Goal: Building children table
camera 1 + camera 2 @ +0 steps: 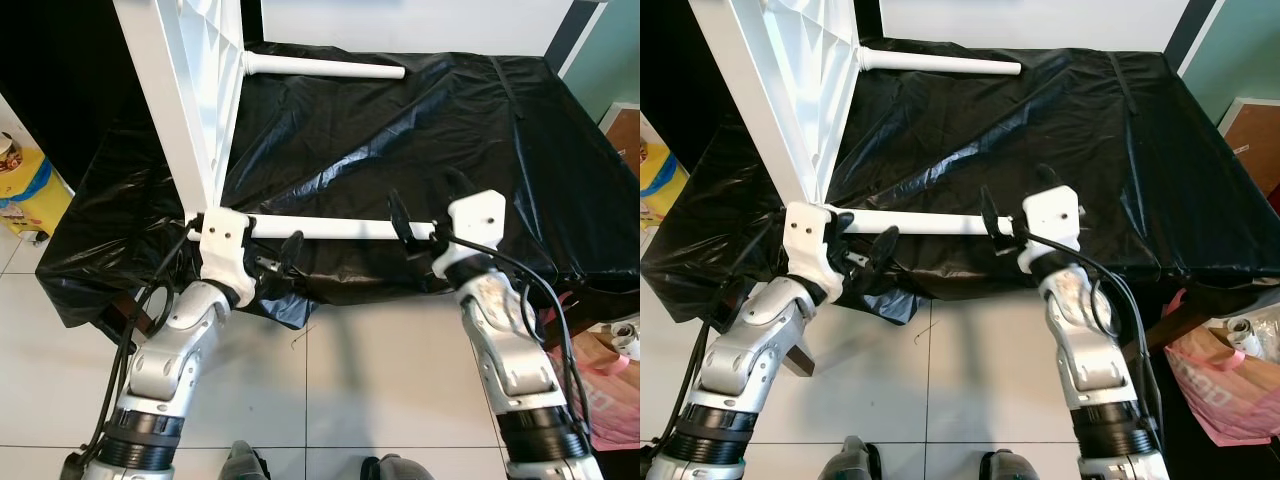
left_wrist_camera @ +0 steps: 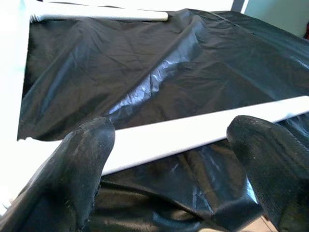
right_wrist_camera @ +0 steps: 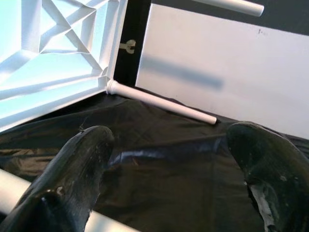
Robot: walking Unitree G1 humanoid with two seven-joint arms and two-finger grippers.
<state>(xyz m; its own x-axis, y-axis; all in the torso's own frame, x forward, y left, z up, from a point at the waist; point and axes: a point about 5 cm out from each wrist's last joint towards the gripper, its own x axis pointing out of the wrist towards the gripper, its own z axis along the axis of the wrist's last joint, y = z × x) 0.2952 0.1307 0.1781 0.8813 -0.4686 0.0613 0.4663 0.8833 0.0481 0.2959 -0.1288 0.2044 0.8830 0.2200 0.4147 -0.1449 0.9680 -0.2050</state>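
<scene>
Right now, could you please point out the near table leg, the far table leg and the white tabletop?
Near table leg [image 1: 330, 229], left eye view, mid-shaft between the grippers.
Far table leg [image 1: 325, 67], left eye view, mid-shaft.
White tabletop [image 1: 175, 90], left eye view, its upright edge.

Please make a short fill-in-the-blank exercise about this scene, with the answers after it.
1. The tabletop stands on its edge on a ____ sheet.
2. The near leg lies across the sheet between the robot's two ____.
3. The far leg is ____ in colour.
4. The right hand has its fingers ____.

Answers: black; hands; white; open
</scene>
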